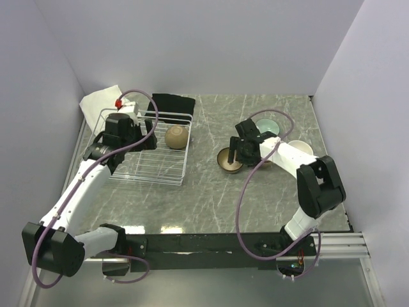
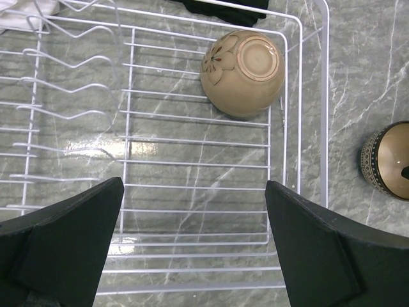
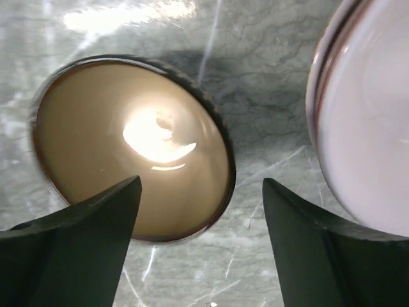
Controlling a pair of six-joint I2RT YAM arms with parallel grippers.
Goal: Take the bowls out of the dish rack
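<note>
The white wire dish rack (image 1: 148,167) stands at the left of the table. A beige bowl (image 1: 177,136) with a flower pattern lies upside down in its far right corner (image 2: 243,73). My left gripper (image 1: 137,138) hangs open over the rack's bare wires (image 2: 195,185), short of that bowl. A tan-brown bowl (image 1: 228,160) stands upright on the table right of the rack (image 3: 128,147). My right gripper (image 1: 241,149) is open over its rim (image 3: 201,182), one finger above the bowl's inside and one outside it.
A pale teal bowl (image 1: 267,126) and a pale beige bowl (image 1: 300,149) sit on the table by the right arm; the pale one's rim shows (image 3: 370,115). A white cloth (image 1: 99,99) and a black cloth (image 1: 171,102) lie behind the rack.
</note>
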